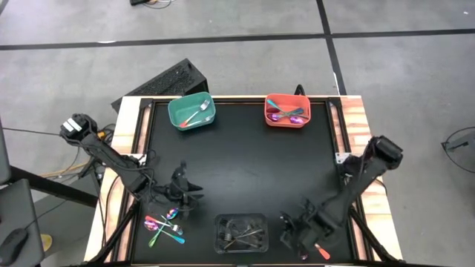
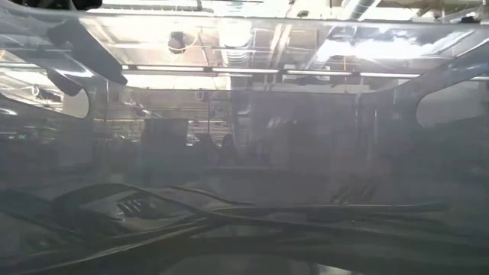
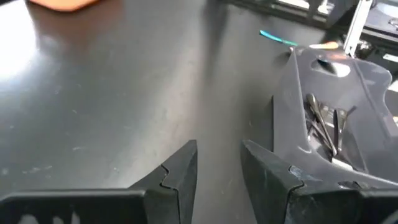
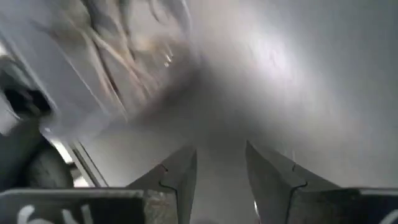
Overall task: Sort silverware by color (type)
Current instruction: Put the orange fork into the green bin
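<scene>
A small pile of silverware point(image 1: 165, 225) with teal, pink and purple handles lies flat on the black mat near the table's near-left corner. My left gripper point(image 1: 182, 190) hovers just beyond the pile, open and empty point(image 3: 219, 163). One orange-handled piece point(image 1: 321, 252) lies by the near-right edge; the left wrist view shows it point(image 3: 326, 45) beside a teal handle point(image 3: 277, 38). My right gripper point(image 1: 295, 227) is low over the mat to the right of the clear tray, open and empty point(image 4: 221, 163). The teal bin point(image 1: 191, 112) holds a fork. The red bin point(image 1: 287, 110) holds spoons.
A clear plastic tray point(image 1: 241, 231) of dull grey cutlery sits at the near edge between the two grippers and fills the low view point(image 2: 153, 210). Both bins stand at the far edge. Bare black mat point(image 1: 245, 167) spans the middle of the table.
</scene>
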You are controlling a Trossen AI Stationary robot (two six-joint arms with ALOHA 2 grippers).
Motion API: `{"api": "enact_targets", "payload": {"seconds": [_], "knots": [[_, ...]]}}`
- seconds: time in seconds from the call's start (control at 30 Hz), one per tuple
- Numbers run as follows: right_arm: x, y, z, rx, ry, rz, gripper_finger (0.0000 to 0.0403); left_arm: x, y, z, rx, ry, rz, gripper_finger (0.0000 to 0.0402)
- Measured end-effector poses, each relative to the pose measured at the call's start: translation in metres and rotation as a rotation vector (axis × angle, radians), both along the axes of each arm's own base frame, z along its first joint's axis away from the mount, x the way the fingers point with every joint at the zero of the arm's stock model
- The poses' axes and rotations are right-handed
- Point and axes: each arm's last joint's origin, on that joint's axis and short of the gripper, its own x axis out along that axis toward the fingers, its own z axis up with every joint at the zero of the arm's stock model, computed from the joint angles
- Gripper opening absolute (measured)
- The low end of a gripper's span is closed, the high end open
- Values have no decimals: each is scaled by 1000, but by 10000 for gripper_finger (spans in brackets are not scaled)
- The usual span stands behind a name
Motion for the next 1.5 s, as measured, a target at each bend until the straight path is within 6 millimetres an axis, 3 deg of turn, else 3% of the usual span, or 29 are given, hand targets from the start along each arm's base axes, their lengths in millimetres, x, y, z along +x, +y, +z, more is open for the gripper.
{"api": "enact_targets", "payload": {"seconds": [0.17,0.33,0.9,1.27,1.5], "knots": [[-18,20,-23,83,216,-38,137,-3,-3,0,27,-15,6,110],[-25,31,-36,73,257,-51,128,-4,-4,0,59,-17,3,110],[-50,45,-41,90,351,-27,120,-1,0,1,128,-6,-4,110],[-52,46,-42,53,348,48,120,-1,0,0,151,0,-16,110],[-45,46,-68,-21,426,120,136,-1,0,0,155,2,-19,110]]}}
